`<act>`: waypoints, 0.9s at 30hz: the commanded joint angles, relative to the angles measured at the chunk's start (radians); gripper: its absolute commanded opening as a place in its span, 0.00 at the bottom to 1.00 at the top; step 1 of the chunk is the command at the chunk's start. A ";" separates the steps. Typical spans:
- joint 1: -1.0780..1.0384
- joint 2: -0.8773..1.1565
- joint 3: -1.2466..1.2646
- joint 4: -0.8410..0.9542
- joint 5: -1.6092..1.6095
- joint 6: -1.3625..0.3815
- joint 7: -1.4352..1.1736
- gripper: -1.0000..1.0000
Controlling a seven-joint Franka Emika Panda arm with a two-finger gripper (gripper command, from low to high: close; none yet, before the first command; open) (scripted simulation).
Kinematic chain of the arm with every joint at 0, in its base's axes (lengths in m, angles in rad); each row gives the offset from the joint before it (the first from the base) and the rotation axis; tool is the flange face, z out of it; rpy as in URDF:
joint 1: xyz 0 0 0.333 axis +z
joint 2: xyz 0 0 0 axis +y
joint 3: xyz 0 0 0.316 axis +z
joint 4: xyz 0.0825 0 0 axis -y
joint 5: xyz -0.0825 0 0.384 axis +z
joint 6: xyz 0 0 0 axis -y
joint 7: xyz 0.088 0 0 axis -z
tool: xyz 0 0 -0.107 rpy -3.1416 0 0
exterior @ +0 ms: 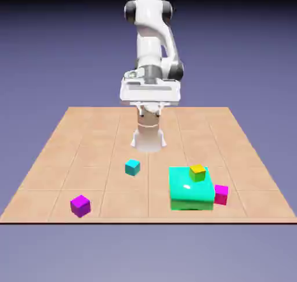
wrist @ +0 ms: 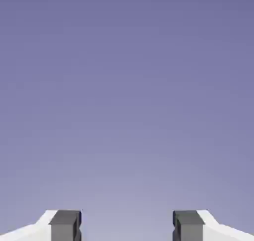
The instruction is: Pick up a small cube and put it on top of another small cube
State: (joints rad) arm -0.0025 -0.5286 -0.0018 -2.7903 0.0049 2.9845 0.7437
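- Worktop (exterior: 87,136) contents, from the exterior view's left to its right: a purple cube (exterior: 80,205) near the front edge; the small teal-blue cube (exterior: 132,167) standing alone towards the middle; a large turquoise-green block (exterior: 190,191) with a yellow cube (exterior: 198,172) on its top; a magenta cube (exterior: 221,194) touching or just beside that block's right flank.
- Step in hand, as I judge it: the very start, the approach not begun. The teal-blue cube sits free on the wood, nothing stacked on it, and the arm (exterior: 152,49) is held high near its base, well apart from every cube.
- Next move, by my reckoning: bring the hand forward and down over the teal-blue cube, turn the fingers to face two opposite sides, then descend around it. The purple cube looks the easiest target for stacking, with open space about it.
- Pincer (wrist: 126,225): wide open in the hand view, its two grey fingertips (wrist: 65,225) far apart with only blue-violet backdrop between them. It holds nothing and touches nothing; no cube shows in that view.
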 commanded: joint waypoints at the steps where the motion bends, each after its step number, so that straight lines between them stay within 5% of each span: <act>1: -0.012 0.034 -0.002 0.016 0.004 -0.044 0.002 0.50; 27: -0.325 0.928 -0.041 0.442 0.110 -1.174 0.059 0.50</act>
State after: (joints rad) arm -0.3280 0.3991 -0.0424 -2.3486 0.1144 1.8103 0.8027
